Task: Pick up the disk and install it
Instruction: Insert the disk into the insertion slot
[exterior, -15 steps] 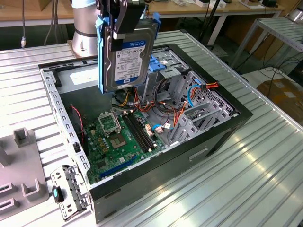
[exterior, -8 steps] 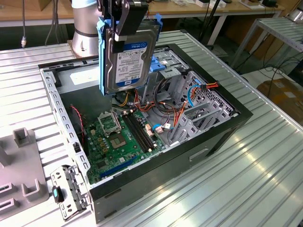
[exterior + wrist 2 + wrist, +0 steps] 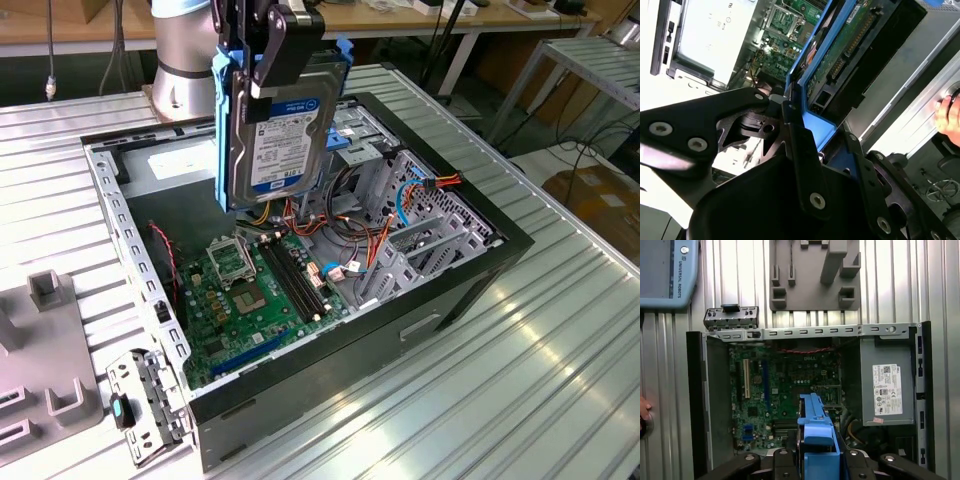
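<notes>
— Exterior view: where's the disk (image 3: 275, 130)?
— Clamped in my jaws by its top end, hanging upright over the open case (image 3: 470, 290) mid-counter (image 3: 560, 380), above the motherboard (image 3: 255, 290).
— How will it handle?
— Stiff, dense metal, I'd judge; slick faces, hates knocks. The blue rails (image 3: 815, 425) in the first wrist view give the surest hold; keep off the circuit side (image 3: 850, 40) seen in the second wrist view.

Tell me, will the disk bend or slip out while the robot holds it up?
Probably not bend: the disk hangs upright as a flat metal slab, so it looks stiff and rather heavy. The gripper clamps its top end, so slipping seems unlikely.
</notes>
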Robot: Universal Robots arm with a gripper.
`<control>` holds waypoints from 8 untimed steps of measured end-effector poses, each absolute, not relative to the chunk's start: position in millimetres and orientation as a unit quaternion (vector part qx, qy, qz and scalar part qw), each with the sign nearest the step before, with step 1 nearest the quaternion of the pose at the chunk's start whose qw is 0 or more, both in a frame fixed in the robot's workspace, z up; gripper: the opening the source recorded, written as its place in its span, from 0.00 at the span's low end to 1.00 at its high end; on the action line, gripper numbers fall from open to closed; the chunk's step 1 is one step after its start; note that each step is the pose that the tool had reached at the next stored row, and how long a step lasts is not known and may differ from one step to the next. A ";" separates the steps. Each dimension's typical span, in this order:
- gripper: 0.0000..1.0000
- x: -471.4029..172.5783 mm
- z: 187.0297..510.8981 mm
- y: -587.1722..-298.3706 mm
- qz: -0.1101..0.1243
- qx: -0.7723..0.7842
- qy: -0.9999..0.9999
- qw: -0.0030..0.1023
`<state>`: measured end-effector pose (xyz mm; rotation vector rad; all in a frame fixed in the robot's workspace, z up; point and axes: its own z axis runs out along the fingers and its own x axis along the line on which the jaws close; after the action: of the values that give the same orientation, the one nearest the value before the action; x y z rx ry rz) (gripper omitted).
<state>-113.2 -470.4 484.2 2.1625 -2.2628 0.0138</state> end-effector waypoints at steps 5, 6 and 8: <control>0.37 -113.2 484.3 -477.9 0.004 0.691 -0.723 0.006; 0.37 -113.2 484.2 -481.2 0.004 0.691 -0.723 0.006; 0.37 -113.2 484.2 -484.6 0.004 0.691 -0.723 0.006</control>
<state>-113.2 -484.6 484.2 2.1626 -2.2628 0.0139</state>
